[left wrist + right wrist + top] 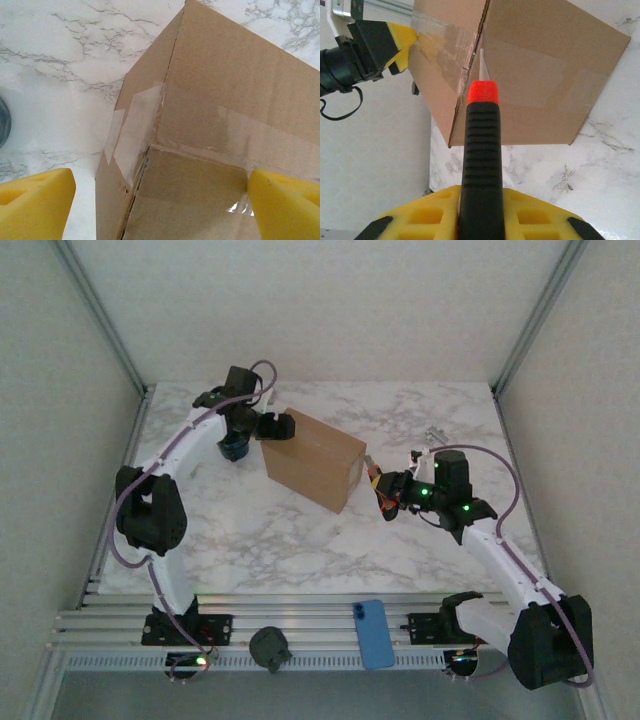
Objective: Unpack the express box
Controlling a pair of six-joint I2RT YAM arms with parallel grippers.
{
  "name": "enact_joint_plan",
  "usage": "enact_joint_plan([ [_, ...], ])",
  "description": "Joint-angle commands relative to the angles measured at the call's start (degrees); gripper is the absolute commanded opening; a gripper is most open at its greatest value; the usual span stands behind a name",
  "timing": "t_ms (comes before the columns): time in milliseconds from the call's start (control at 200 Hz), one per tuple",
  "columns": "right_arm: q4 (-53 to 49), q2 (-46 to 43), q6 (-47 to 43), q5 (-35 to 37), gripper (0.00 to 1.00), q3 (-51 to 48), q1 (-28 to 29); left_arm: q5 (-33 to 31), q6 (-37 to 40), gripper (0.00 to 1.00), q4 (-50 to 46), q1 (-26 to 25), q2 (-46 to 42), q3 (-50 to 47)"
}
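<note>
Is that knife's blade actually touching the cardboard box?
Cannot tell. The right wrist view looks along the knife blade, whose tip overlaps the express box's corner seam; depth is hidden there.

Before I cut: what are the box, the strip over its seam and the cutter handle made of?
The box: brown cardboard, matte, with rough fibrous edges at the seam. The strip: clear plastic tape, glossy, with cardboard showing through. The cutter handle: black, ribbed, matte, probably rubber or plastic.
</note>
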Motion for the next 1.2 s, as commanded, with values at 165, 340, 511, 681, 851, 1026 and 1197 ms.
enact_joint_plan([
  [165,4.21,1.54,1.58,-0.19,0.0,0.35,-0.4,0.07,-0.4,0.89,-2.34,-0.67,1.05,0.18],
  [340,4.74,1.87,1.81,-0.49,0.0,0.54,-0.41,0.12,-0.35,0.89,-2.42,-0.65,1.03,0.13],
  [511,5.8,2.15,2.4,-0.83,0.0,0.3,-0.41,0.1,-0.39,0.89,-2.4,-0.66,1.16,0.2],
  [681,5.99,2.15,2.68,-1.24,0.0,0.4,-0.39,0.08,-0.38,0.89,-2.42,-0.67,1.16,0.18],
  [851,6.79,2.42,3.29,-1.44,0.0,-0.16,-0.37,0.02,-0.32,0.89,-2.4,-0.67,1.16,0.18],
  [1026,7.84,2.95,4.26,-1.44,0.0,-0.95,-0.31,-0.02,-0.34,0.89,-2.38,-0.6,1.24,0.22],
  [1197,8.54,3.51,4.7,-1.62,0.0,-1.2,-0.26,0.01,-0.25,0.89,-2.42,-0.62,1.26,0.22],
])
